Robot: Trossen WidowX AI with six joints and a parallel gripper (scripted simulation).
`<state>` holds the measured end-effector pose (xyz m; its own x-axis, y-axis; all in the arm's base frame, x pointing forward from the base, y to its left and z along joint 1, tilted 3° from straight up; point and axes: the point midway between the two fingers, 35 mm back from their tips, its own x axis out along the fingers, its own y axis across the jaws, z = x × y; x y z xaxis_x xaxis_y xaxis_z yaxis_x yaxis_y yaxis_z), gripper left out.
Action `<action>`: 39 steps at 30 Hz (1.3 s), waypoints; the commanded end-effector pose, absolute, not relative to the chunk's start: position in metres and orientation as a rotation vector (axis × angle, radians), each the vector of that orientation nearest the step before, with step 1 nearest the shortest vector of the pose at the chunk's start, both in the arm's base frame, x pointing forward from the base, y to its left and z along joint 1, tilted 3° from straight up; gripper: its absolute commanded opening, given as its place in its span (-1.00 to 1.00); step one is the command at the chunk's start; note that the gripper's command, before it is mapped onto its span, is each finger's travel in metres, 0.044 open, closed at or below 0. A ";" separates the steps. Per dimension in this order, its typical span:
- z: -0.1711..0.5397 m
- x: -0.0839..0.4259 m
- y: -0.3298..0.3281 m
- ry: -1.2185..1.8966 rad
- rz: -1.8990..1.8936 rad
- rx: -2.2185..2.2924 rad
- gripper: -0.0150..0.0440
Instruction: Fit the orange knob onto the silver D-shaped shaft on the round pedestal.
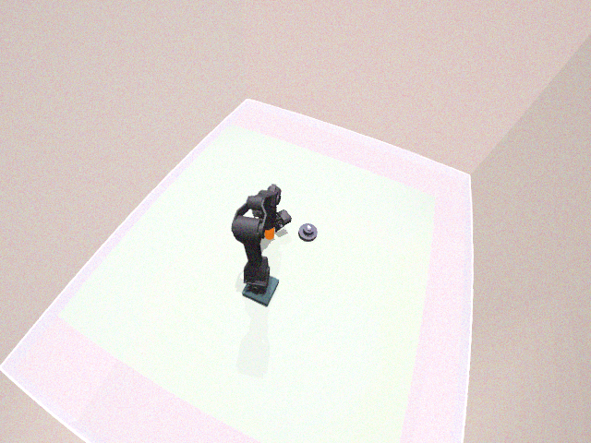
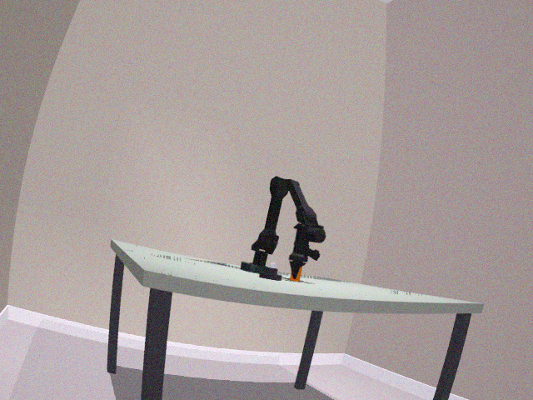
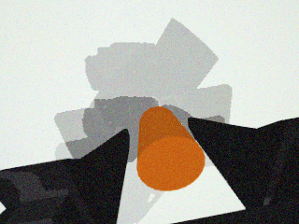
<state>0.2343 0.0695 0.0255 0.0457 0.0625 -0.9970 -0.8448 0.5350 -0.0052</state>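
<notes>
The orange knob [image 1: 270,234] [image 2: 298,276] [image 3: 170,163] is a plain cylinder standing upright on the table. Its underside and hole are hidden. My gripper [image 2: 295,275] [image 3: 159,125] is low around the knob, with one finger on each side. It is open: in the wrist view a gap shows between the left finger and the knob, while the right finger is very close to it; whether that one touches cannot be told. The dark round pedestal [image 1: 307,233] with its small silver shaft [image 1: 308,227] stands to the right of the knob in the top view. The shaft's flat side cannot be made out.
The arm's teal base plate [image 1: 271,292] is on the pale table [image 1: 357,286] [image 2: 206,279], nearer the bottom of the top view than the knob. The arm bends over above the knob and partly hides it there.
</notes>
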 end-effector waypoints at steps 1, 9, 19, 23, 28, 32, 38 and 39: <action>0.025 0.234 0.069 1.354 0.798 -0.749 0.20; 0.025 0.234 0.069 1.354 0.798 -0.749 -0.11; 0.069 0.241 0.074 1.353 0.798 -0.749 -0.49; 0.091 0.240 0.076 1.353 0.798 -0.749 -0.49; 0.119 0.237 0.077 1.353 0.798 -0.749 -0.49; 0.141 0.233 0.078 1.353 0.798 -0.749 -0.49; 0.166 0.225 0.077 1.354 0.798 -0.749 -0.49; 0.166 0.225 0.077 1.354 0.798 -0.749 -0.49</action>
<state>0.2281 0.0772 0.1551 0.0397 0.0617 -0.9973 -0.8440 0.5363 -0.0004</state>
